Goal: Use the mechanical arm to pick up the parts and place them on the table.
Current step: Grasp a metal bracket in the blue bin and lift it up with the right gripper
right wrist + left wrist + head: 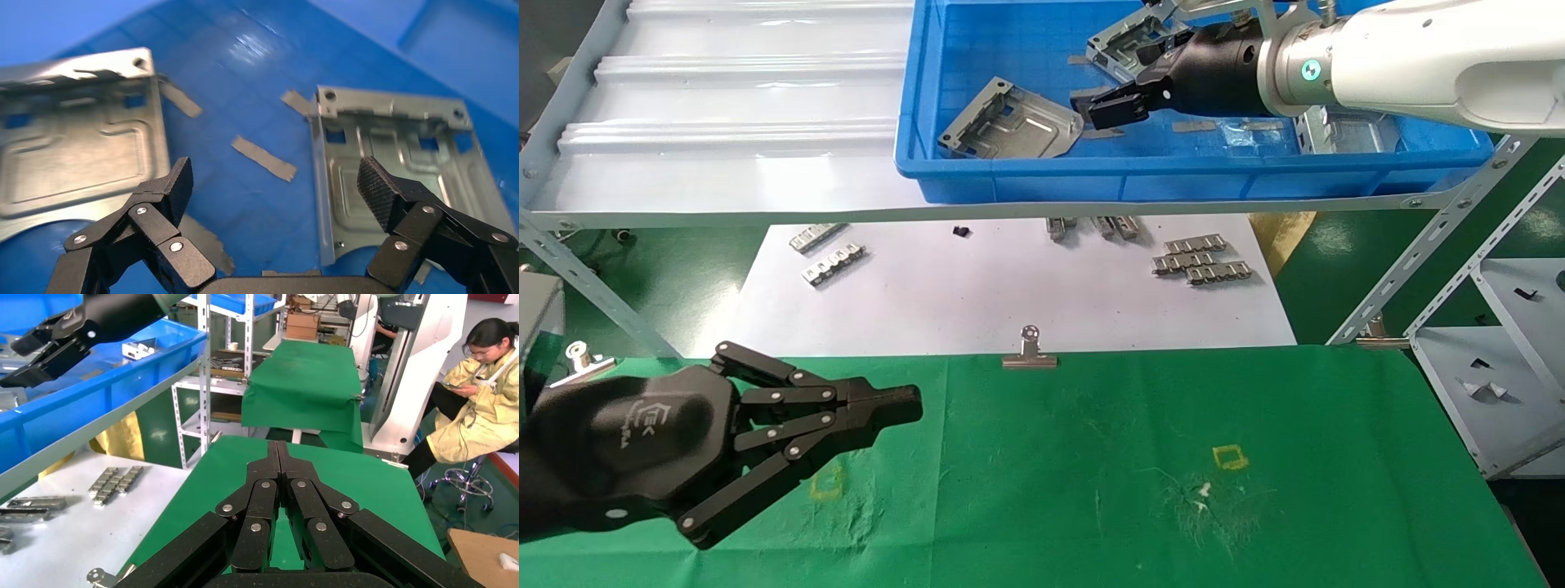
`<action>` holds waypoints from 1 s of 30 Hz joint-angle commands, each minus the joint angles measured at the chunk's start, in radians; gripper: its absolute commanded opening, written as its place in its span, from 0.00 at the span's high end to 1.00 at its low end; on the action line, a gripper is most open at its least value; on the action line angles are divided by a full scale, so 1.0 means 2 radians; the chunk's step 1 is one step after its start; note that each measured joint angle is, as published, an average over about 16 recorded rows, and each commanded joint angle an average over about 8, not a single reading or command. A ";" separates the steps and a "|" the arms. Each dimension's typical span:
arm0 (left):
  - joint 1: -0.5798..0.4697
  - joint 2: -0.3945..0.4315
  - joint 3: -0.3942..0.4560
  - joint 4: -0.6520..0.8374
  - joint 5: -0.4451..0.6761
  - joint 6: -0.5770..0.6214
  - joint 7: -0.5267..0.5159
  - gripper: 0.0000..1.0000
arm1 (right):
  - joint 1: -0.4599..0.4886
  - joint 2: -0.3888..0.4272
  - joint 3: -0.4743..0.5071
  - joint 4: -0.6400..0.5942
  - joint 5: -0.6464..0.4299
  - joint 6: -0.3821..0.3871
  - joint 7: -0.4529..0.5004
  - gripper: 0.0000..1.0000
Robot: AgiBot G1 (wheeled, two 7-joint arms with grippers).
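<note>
My right arm, white with a green-lit ring, reaches into the blue bin (1091,175). Its gripper (1128,82) is open and empty, low between two grey sheet-metal brackets (1013,122) (1136,41). In the right wrist view the gripper (275,180) spans the bin floor, with one bracket (79,141) beside one finger. The other finger's ribbed pad (376,184) is over the second bracket (398,153), with that bracket's folded wall between the fingers. A third bracket (1344,131) lies partly hidden under the arm. My left gripper (911,404) (275,447) is shut and empty over the green table (1091,457).
The bin sits on a ribbed white shelf (723,98) with a metal front rail. Below lie a white paper sheet (1009,286) with toothed strips (1201,257) and a binder clip (1030,351). A grey rack (1500,351) stands at the right. A seated person (483,398) is farther off.
</note>
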 commanded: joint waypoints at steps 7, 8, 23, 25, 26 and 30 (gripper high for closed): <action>0.000 0.000 0.000 0.000 0.000 0.000 0.000 1.00 | 0.010 -0.032 0.010 -0.072 0.014 0.050 -0.025 1.00; 0.000 0.000 0.000 0.000 0.000 0.000 0.000 1.00 | 0.011 -0.033 0.011 -0.076 0.016 0.054 -0.028 1.00; 0.000 0.000 0.000 0.000 0.000 0.000 0.000 1.00 | -0.001 -0.041 -0.003 -0.079 0.035 0.076 -0.039 1.00; 0.000 0.000 0.000 0.000 0.000 0.000 0.000 1.00 | -0.004 -0.041 -0.008 -0.073 0.036 0.078 -0.037 1.00; 0.000 0.000 0.000 0.000 0.000 0.000 0.000 1.00 | -0.005 -0.041 -0.011 -0.071 0.036 0.079 -0.036 1.00; 0.000 0.000 0.000 0.000 0.000 0.000 0.000 1.00 | -0.008 -0.041 -0.022 -0.062 0.038 0.087 -0.034 1.00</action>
